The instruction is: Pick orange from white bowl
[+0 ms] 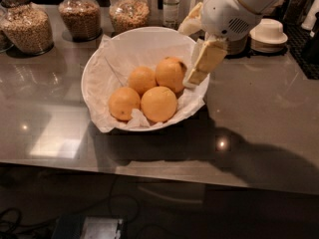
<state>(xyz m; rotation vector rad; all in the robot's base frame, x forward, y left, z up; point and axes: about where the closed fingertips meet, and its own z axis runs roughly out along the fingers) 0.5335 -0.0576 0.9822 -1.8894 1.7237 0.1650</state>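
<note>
The white bowl (pixel 99 68), lined with crumpled white paper, stands on the grey counter and holds several oranges. The orange (pixel 170 73), the largest, with a dark speck near its top right, lies at the back right of the bowl. My gripper (pixel 188 54) reaches down from the upper right over the bowl's right rim. It is open. One cream finger (pixel 203 61) hangs just right of the orange, its tip close to or touching the fruit. The other finger (pixel 191 23) is higher, above the bowl's back rim. Three smaller oranges (pixel 158 103) lie to the left and front.
Glass jars of grains (pixel 79 14) and a small bottle (pixel 170 6) stand along the back of the counter. Stacked cream bowls and plates (pixel 268 33) sit at the back right. The counter's front edge (pixel 159 176) runs below the bowl.
</note>
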